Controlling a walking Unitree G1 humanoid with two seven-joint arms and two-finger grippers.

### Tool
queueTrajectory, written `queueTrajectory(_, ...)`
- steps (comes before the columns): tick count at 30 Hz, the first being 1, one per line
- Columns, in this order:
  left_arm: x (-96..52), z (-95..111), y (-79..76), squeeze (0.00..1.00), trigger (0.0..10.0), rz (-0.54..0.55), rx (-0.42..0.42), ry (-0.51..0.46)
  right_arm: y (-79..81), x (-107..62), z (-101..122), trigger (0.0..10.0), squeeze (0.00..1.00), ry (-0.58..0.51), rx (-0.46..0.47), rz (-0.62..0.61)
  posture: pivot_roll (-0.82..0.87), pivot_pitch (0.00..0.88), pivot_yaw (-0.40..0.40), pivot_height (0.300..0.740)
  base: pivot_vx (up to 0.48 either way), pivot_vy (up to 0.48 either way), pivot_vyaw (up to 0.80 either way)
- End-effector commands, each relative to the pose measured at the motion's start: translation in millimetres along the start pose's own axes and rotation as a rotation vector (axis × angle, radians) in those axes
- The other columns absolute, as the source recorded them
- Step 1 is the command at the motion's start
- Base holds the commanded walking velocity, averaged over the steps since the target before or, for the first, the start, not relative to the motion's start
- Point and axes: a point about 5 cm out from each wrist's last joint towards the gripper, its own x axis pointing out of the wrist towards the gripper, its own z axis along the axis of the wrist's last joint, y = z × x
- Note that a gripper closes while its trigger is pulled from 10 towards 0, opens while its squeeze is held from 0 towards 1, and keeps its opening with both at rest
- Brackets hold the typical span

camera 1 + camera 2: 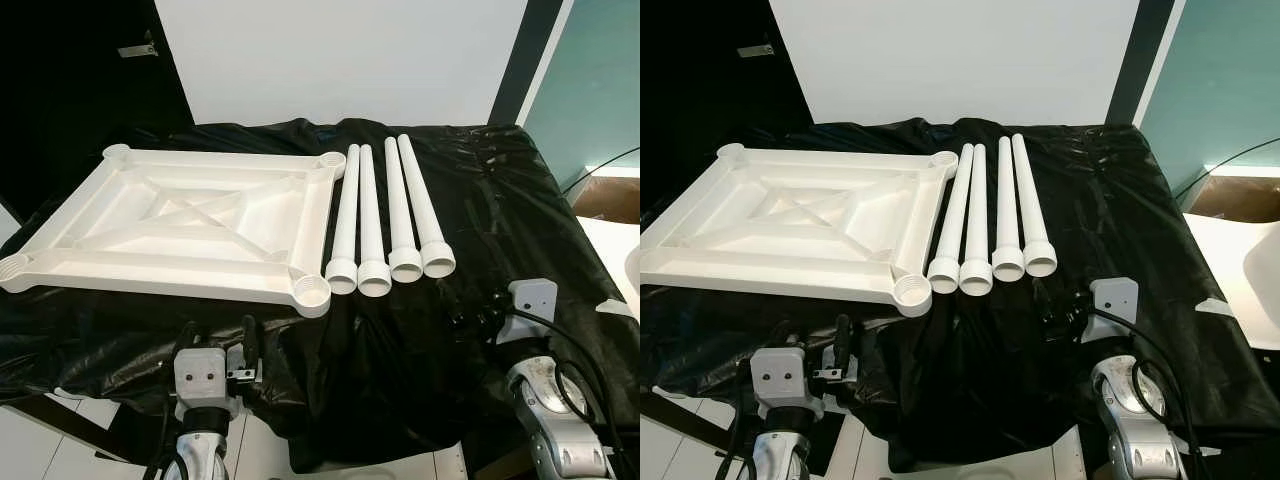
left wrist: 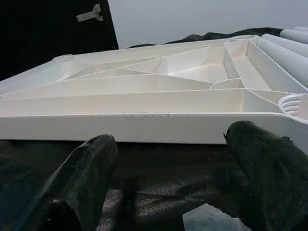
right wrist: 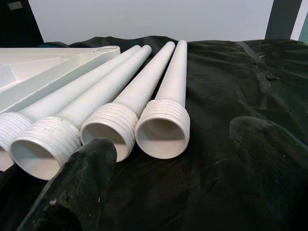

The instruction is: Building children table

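The white tabletop (image 1: 190,225) lies upside down on the black-draped desk (image 1: 500,200), ribs up, threaded sockets at its corners. Four white legs (image 1: 385,215) lie side by side just at its 3 o'clock, long axes running 12 to 6, threaded ends toward the robot. The right hand (image 3: 168,192), fingers apart and empty, sits nearer them, legs at its 11 o'clock. The left hand (image 2: 168,183), also spread and empty, faces the tabletop's near edge at 12 o'clock. No writing is readable.
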Motion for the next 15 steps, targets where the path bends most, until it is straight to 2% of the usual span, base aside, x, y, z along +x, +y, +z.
queueTrajectory(1,36.9,11,2.4,0.0,10.0,0.059,-0.097,0.211,4.2,-9.3,9,10.0,0.0,0.164,-0.089,0.143,0.02,0.0,0.037,0.74,0.0,0.0,0.0)
queueTrajectory(8,36.9,15,-9.3,0.0,10.0,0.044,-0.11,0.191,8.9,-5.9,10,10.0,0.0,0.163,-0.097,0.167,0.03,0.0,0.022,0.74,0.0,0.0,0.0)
queueTrajectory(15,33.8,12,-7.8,0.0,10.0,0.054,-0.099,0.208,9.0,-7.0,11,10.0,0.0,0.161,-0.1,0.159,0.02,0.0,0.023,0.74,0.0,0.0,0.0)
